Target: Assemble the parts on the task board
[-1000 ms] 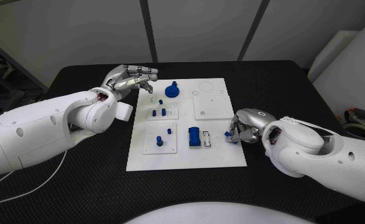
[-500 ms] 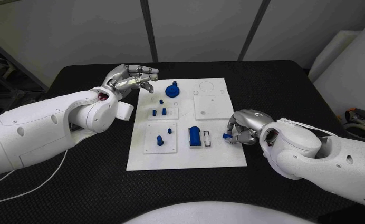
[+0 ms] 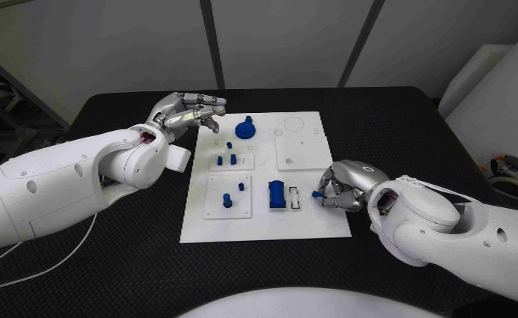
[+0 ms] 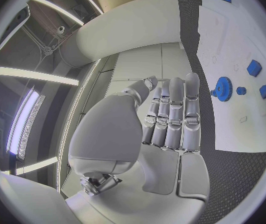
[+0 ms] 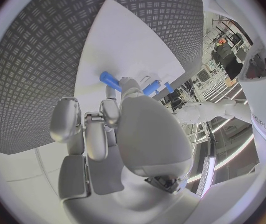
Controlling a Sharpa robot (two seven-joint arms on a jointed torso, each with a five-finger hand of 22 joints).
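Head view: the right hand (image 3: 343, 185) pinches a small blue peg (image 3: 319, 194) at the right side of the white board (image 3: 270, 224), just right of the blue block (image 3: 276, 194). The left hand (image 3: 190, 114) hovers off the board's far-left corner, fingers loosely apart, holding nothing, near the blue gear (image 3: 245, 129).

Left wrist view: the left hand's fingers (image 4: 173, 115) lie straight and empty; the gear (image 4: 223, 88) sits on the board beyond them.

Right wrist view: the peg (image 5: 110, 78) juts from the fingertips (image 5: 128, 84) over the board (image 5: 117, 37). It looks light, rigid and smooth, probably slippery; best held across its shaft.
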